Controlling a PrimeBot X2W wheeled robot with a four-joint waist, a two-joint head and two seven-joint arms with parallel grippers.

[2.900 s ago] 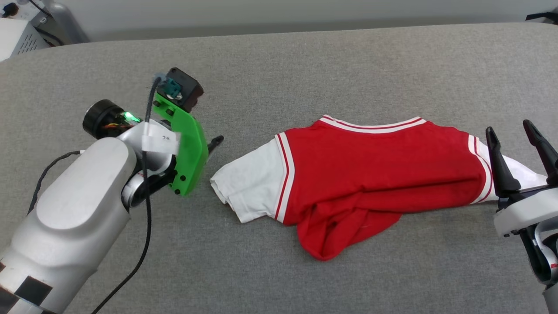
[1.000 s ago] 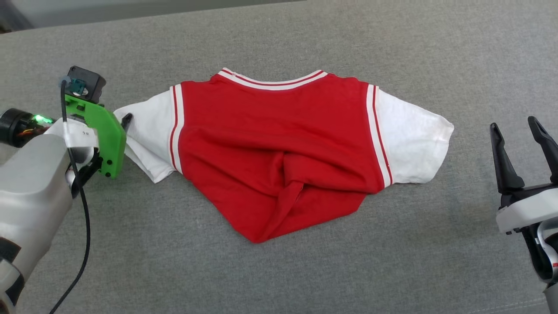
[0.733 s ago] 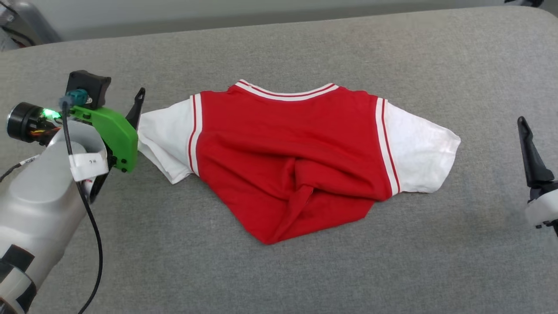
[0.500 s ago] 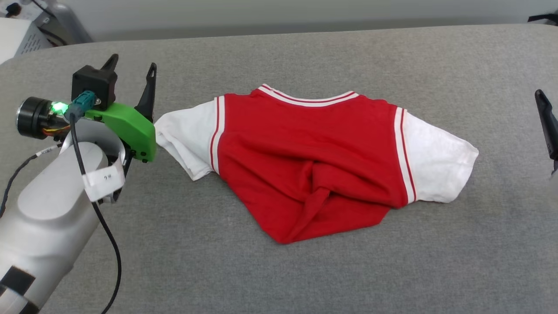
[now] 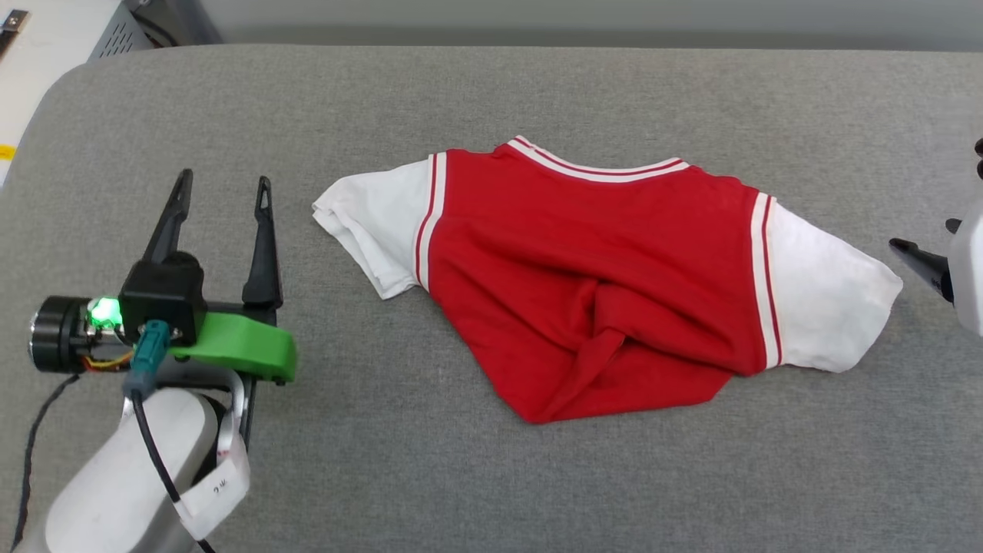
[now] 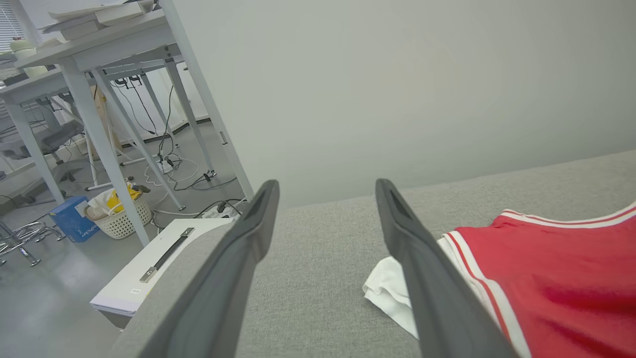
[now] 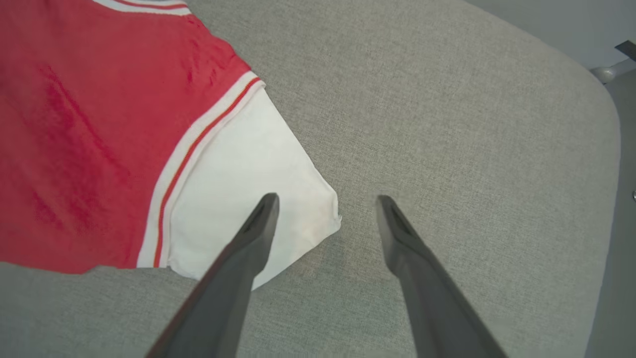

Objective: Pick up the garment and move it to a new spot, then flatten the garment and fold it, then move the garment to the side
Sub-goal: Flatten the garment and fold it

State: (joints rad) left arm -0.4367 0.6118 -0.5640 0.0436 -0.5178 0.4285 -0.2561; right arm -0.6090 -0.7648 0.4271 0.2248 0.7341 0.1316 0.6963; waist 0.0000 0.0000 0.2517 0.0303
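Red garment (image 5: 599, 284) near the wide-spread left pincer (image 5: 224, 180), apparently apart.

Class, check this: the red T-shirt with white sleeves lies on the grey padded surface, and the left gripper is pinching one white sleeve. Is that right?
Not quite. The left gripper is open and holds nothing. It stands apart from the white sleeve, as the head view shows. The T-shirt does lie on the grey padded surface.
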